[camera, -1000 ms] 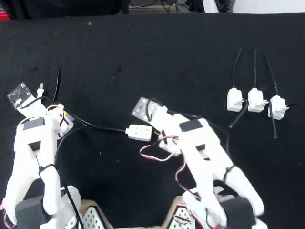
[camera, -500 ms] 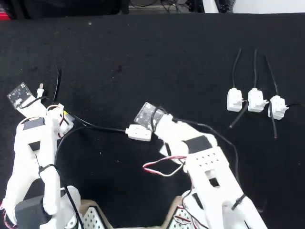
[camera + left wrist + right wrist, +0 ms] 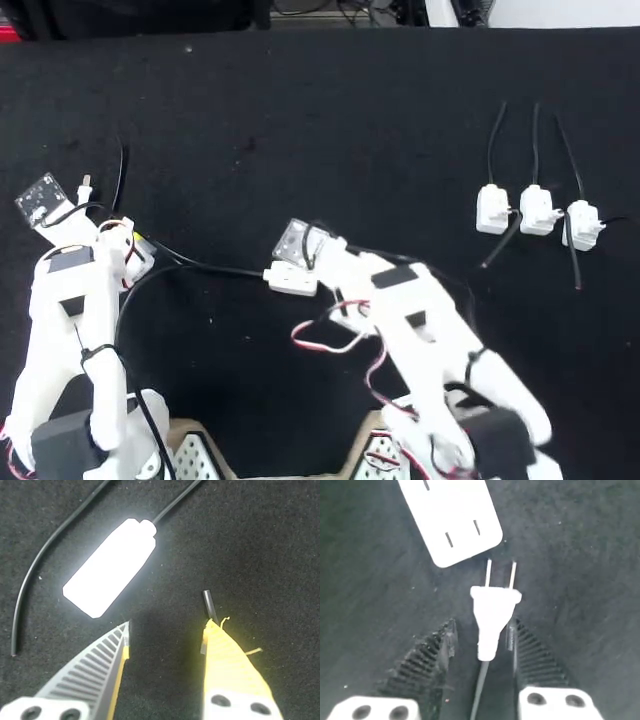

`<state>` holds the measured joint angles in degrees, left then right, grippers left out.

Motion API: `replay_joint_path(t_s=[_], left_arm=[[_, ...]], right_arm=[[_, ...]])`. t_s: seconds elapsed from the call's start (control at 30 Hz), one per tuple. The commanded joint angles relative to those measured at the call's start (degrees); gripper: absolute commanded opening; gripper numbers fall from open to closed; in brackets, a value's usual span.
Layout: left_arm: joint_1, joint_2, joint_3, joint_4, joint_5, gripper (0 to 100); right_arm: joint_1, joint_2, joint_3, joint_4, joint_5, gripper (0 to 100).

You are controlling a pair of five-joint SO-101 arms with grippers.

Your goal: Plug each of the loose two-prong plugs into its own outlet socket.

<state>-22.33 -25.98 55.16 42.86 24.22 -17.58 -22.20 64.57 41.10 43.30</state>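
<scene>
Straddling smooth white two-prong plug (image 3: 491, 615) — right fingers (image 3: 432, 652) apart | plug aimed at flat slotted outlet socket (image 3: 452, 515) | left fingers (image 3: 105, 655) apart, ribbed

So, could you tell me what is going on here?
The right hand is open around a plug, whose prongs point at the outlet but are not in it yet. The left hand is open beside a white block on a cable. Three more plugs lie apart on the table, already in outlets.
</scene>
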Motion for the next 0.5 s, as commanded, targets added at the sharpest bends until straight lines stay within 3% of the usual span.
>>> replay_joint_path(t_s=[0.0,0.1,0.27,0.47], left_arm=[[-0.31,-0.70,-0.31,-0.70,0.18,23],[-0.48,-0.79,-0.22,-0.70,0.18,23],[-0.31,-0.79,-0.31,-0.70,0.18,23],[-0.22,-0.70,-0.40,-0.70,0.18,23]], right_arm=[[0.70,4.09,-7.52,-1.32,3.43,10.2],[4.48,5.93,-11.12,-1.32,7.65,1.8],[11.25,5.05,-14.46,1.85,8.18,1.1],[5.98,-5.14,-13.76,22.86,7.30,1.1]])
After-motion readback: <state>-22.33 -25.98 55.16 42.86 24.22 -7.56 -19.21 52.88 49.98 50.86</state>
